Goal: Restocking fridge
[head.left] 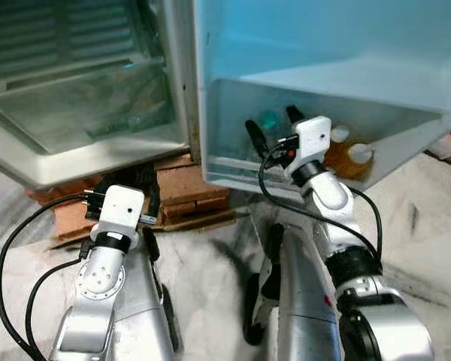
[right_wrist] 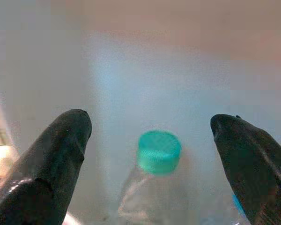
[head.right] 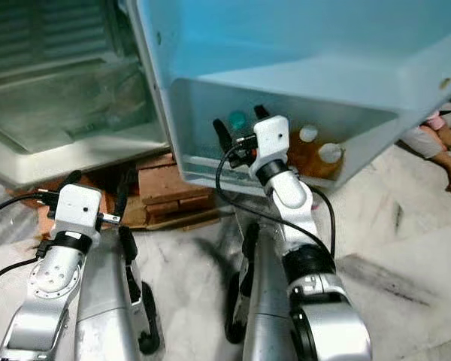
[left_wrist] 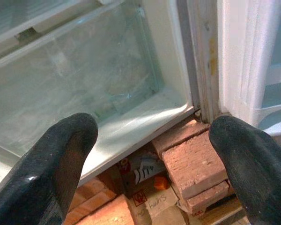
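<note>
Closest in, the left tool (head.left: 128, 197) hung low in front of the fridge with its fingers spread wide and nothing between them, pointed at the stack of bricks (left_wrist: 192, 164) and cardboard scraps (left_wrist: 147, 185) propping the fridge up. Right tool (head.left: 274, 124) was reaching up at the door shelf (head.left: 233, 169), also wide open and holding nothing, with a clear bottle with a teal cap (right_wrist: 158, 152) sitting straight ahead between its fingers but not touching. Just beside it on the same shelf were two amber bottles with white caps (head.right: 319, 158). Further back, the fridge's glass drawer (left_wrist: 84, 89) looked pretty bare. A person's legs (head.right: 436, 143) showed on the floor off to the right.
</note>
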`<state>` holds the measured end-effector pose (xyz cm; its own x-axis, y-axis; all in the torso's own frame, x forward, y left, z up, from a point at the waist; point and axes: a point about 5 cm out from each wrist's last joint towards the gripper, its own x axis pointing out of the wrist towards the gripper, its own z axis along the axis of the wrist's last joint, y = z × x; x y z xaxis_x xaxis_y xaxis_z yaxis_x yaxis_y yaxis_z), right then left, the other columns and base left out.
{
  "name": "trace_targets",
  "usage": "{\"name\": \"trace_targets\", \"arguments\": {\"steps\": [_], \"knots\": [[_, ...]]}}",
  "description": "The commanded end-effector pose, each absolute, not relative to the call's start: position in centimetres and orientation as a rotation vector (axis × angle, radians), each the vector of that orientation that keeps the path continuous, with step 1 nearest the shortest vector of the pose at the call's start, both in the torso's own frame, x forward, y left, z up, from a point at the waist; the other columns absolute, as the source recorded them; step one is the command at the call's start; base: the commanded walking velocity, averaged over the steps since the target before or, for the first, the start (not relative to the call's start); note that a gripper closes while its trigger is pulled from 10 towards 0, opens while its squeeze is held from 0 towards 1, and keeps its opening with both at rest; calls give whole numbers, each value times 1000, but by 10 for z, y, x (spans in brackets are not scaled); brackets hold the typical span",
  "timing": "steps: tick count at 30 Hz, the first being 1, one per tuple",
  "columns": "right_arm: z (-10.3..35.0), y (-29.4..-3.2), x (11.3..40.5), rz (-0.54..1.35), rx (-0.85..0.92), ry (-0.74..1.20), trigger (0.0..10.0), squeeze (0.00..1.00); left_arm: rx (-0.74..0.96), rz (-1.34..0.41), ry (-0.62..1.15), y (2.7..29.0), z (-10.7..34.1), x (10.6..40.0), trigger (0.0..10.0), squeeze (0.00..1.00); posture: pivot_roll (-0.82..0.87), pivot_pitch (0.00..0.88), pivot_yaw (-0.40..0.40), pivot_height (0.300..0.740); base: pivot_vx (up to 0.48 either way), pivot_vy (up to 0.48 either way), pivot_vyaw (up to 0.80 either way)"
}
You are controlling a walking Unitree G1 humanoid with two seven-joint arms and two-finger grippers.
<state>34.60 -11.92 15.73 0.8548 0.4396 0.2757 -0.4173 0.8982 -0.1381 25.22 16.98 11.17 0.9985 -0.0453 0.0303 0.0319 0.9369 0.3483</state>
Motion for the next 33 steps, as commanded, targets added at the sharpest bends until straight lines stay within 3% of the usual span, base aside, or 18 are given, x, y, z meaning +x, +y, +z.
{"name": "trace_targets", "arguments": {"steps": [1,6,7,13,14,15,16,21,33], "knots": [[152,-119,339,459,-54,-288,10000,1000,354,-26,-23,173,106,249,10000,0,127,135,-32,507,0,0,0],[138,-124,313,401,-22,-271,10000,1000,346,6,-19,178,102,246,10000,0,132,100,-43,507,0,0,0],[127,-128,297,355,-34,-260,10000,1000,342,26,-14,182,98,243,10000,0,133,80,-47,507,0,0,0],[112,-134,276,272,-48,-222,10000,1000,339,40,-17,186,95,241,10000,0,132,40,-42,507,0,0,0],[101,-137,270,223,-23,-164,10000,686,335,42,-16,187,94,241,10000,0,125,27,-38,507,0,0,0],[101,-137,270,223,-23,-164,10000,686,335,42,-16,187,94,241,10000,0,125,27,-38,507,0,0,0],[93,-140,266,187,-6,-110,10000,0,334,40,-14,187,93,240,10000,0,118,15,-33,507,0,0,0],[82,-151,259,146,9,-52,10000,0,318,19,7,186,84,240,10000,0,110,0,-32,507,0,0,0],[88,-155,270,94,29,-59,10000,0,296,-16,-4,176,82,246,10000,0,103,0,-30,566,0,0,0]]}}
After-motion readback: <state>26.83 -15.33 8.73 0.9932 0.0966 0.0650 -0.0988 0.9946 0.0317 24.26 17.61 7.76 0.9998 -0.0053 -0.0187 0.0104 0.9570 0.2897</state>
